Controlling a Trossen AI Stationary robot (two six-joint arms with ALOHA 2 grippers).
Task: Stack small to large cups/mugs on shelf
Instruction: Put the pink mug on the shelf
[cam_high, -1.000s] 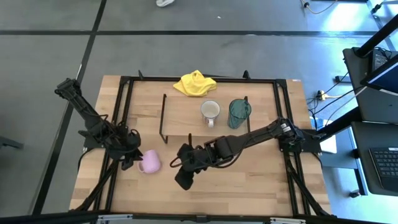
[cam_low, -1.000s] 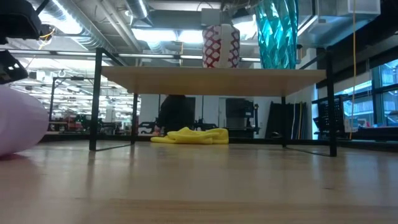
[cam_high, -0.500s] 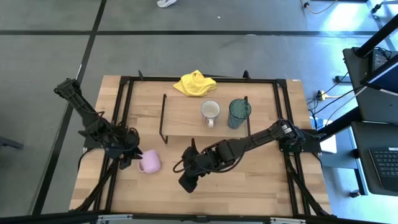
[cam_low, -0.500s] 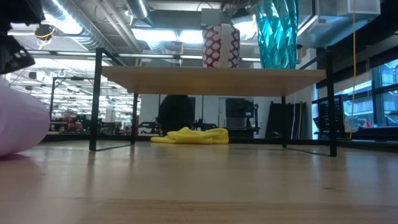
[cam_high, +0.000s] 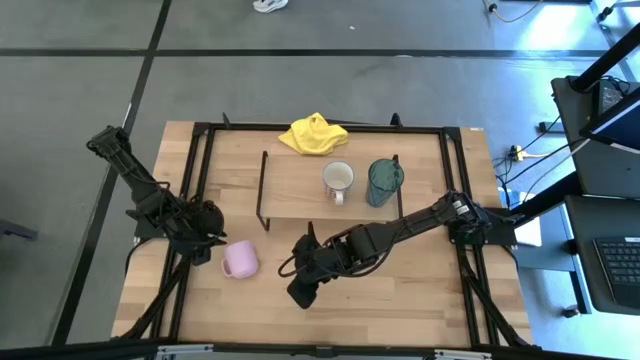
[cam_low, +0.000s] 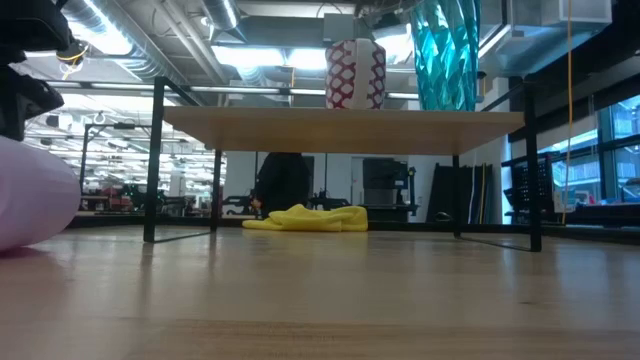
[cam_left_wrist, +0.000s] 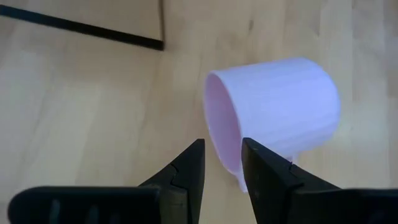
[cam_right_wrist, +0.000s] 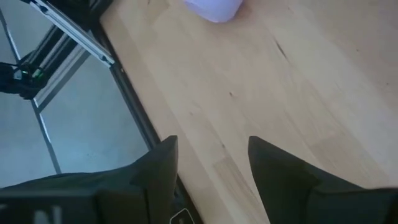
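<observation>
— Presently listed on the tabletop (cam_high: 400, 290)?
— Pink mug (cam_high: 241, 260), on its side in front of the shelf (cam_high: 300, 190), mouth turned toward the left gripper (cam_high: 205, 243). Cut off at the frame edge in the low view, only a pale bulge (cam_low: 35, 205) showing; handle barely made out in the left wrist view.
— On the shelf?
— White-cream mug (cam_high: 338, 179) and teal-green cup (cam_high: 384, 180), side by side, upright, toward the right end. From the low view, red net pattern on the mug (cam_low: 355, 74); top of the cup (cam_low: 445, 52) cropped out.
— Behind the shelf?
— Yellow cloth (cam_high: 313, 134), crumpled, at the far edge; seen under the board from the low view (cam_low: 306, 217).
— Left gripper?
— Just beside the mug's mouth, not touching; fingers (cam_left_wrist: 189, 171) narrowly parted, nothing between them.
— Right gripper (cam_high: 300, 290)?
— Near the table's front middle, right of the pink mug and apart from it; fingers (cam_right_wrist: 280, 163) half open, nothing held. Fingertips in frame in the wrist view. Mug only partly visible there (cam_right_wrist: 214, 9).
</observation>
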